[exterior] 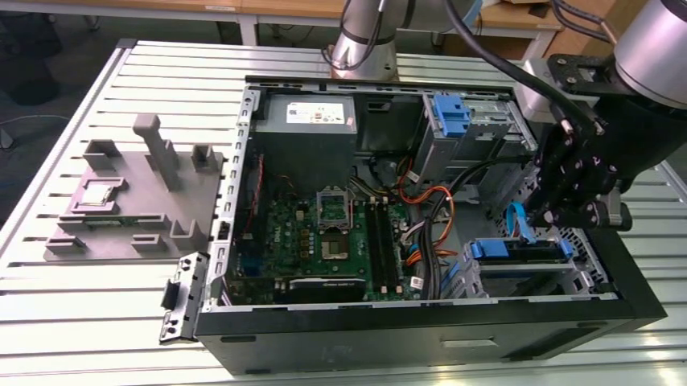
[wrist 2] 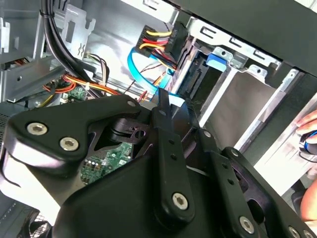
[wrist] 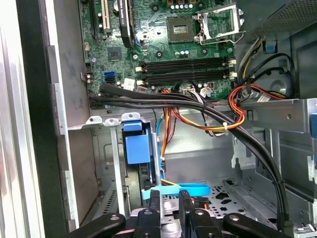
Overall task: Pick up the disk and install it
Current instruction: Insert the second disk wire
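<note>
Blue-railed flat disk [exterior: 520,251] sits slotted in its steel bay; black jaws nearly closed just above.

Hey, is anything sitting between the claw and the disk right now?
Yes. In the first wrist view a blue flat cable loops across just ahead of the claw, between it and the disk, which sits in the drive bay slot. Nothing else visibly blocks the way.

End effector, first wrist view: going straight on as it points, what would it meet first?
Probably the flat blue cable looped just ahead of the end effector; depth beyond it is unclear.
</note>
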You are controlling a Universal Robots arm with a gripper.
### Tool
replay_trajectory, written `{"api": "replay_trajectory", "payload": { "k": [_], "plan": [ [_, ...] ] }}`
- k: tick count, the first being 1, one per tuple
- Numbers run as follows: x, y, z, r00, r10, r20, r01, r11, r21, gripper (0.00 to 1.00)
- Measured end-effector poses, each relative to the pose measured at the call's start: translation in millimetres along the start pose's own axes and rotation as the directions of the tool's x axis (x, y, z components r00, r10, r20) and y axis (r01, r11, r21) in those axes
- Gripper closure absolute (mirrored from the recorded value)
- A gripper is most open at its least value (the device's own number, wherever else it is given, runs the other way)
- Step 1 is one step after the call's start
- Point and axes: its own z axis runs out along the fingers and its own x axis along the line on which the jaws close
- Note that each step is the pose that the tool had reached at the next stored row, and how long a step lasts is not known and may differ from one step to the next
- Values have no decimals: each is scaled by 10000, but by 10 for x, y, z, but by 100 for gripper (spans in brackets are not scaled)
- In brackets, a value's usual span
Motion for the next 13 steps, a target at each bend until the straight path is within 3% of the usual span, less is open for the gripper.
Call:
{"api": "replay_trajectory", "payload": {
  "k": [13],
  "plan": [
    [-99, -78, 11, 10000, -1, 1, 1, 10000, 0, 71]
  ]
}}
